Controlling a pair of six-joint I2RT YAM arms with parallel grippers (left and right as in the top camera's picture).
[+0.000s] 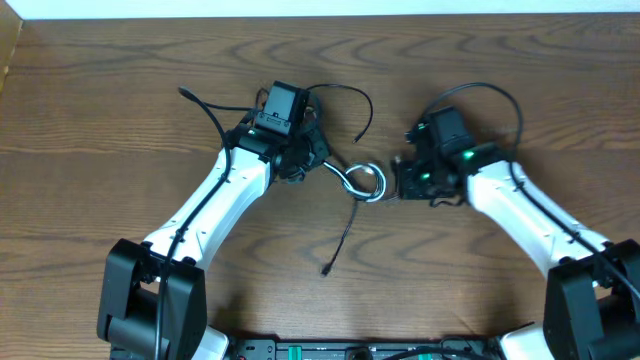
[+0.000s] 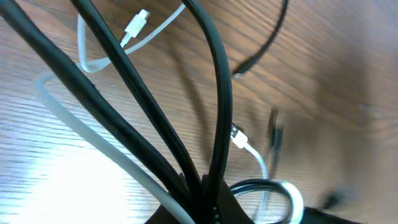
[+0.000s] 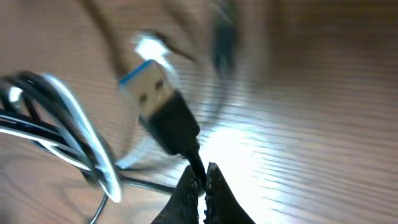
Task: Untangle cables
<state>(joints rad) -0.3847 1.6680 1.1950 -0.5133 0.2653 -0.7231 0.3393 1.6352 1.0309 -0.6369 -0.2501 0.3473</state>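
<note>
A tangle of black and white cables (image 1: pixel 365 182) lies at the table's middle between my two grippers. My left gripper (image 1: pixel 300 160) is shut on a bundle of black cords and one white cord (image 2: pixel 205 186) that fan upward in the left wrist view. The white cord's plug (image 2: pixel 135 26) lies on the wood, and a second white plug (image 2: pixel 239 137) sits near the coil (image 2: pixel 273 186). My right gripper (image 1: pixel 400 178) is shut on a black cable just below its blue USB plug (image 3: pixel 165 115). A black and white loop (image 3: pixel 74 140) hangs to its left.
A loose black cord (image 1: pixel 340 240) trails from the tangle toward the front, ending in a small plug (image 1: pixel 325 270). My own black cable bends behind the left arm. A black cord arcs at the back centre (image 1: pixel 362 105). The wooden table (image 1: pixel 100 170) spreads all around.
</note>
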